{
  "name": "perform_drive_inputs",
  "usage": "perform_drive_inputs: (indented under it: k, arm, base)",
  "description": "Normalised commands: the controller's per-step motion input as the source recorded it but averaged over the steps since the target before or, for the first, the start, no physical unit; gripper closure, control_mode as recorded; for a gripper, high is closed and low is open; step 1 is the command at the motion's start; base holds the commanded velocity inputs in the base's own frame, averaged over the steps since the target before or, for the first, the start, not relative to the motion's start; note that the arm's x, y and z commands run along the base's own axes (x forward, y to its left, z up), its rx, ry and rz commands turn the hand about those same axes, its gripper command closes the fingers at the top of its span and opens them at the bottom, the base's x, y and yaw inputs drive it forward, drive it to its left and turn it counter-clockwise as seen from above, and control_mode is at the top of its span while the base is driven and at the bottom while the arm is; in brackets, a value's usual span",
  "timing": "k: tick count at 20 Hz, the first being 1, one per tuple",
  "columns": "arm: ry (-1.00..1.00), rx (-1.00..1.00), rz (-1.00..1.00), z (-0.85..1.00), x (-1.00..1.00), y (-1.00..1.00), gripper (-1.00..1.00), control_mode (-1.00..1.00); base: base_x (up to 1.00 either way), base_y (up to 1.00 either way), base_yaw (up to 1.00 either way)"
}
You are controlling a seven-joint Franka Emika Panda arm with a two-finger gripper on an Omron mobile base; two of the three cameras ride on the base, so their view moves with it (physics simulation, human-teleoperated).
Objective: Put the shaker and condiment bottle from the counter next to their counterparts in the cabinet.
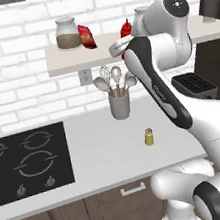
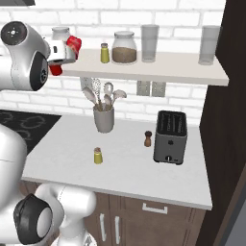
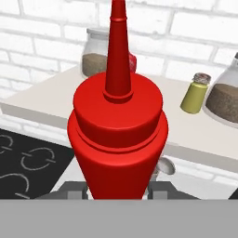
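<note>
Hob: we see the black four-ring hob (image 1: 25,164) set in the pale grey desk (image 1: 110,157) at nine o'clock in the left base view.
Shelf: the long pale beige cabinet board (image 2: 158,67) hangs on the white brick wall above the desk.
Shelf jars: a glass jar of brown grains (image 1: 67,34) stands at eleven o'clock on the board, a red snack bag (image 1: 87,36) just beside it.
Red bottle: the slim red squeeze condiment bottle (image 3: 118,135) with a pointed nozzle is up at the board's front edge, upright, at about twelve o'clock in the left base view.
Fingers: we see our gripper (image 2: 61,53) clenched around the bottle's lower body; the fingers (image 3: 72,189) flank its base in the hand view.
Utensil pot: a grey holder of spoons and a whisk (image 1: 119,103) stands on the desk under the board.
Desk shaker: the small yellow-green shaker with a grey cap (image 1: 148,137) stands upright on the desk at five o'clock from the holder, well apart from it.
Shelf shaker: a matching yellow-green shaker (image 2: 104,53) stands on the board, just left of a second grain jar (image 2: 124,47).
Toaster: a dark grey toaster (image 2: 170,137) sits at three o'clock on the desk, a small brown grinder (image 2: 148,139) beside it.
</note>
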Motion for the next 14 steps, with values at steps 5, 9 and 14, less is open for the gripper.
perform_drive_inputs:
  k: [5,9,14]
  arm:
    - [0.0,0.0,0.03,0.02,0.02,0.21,1.0,-1.0]
    - [0.0,0.0,0.0,0.0,0.25,0.24,1.0,-1.0]
    - [0.0,0.0,0.0,0.0,0.33,0.24,1.0,-1.0]
  base:
    - [0.0,0.0,0.0]
    - [0.0,0.0,0.0]
    - [0.0,0.0,0.0]
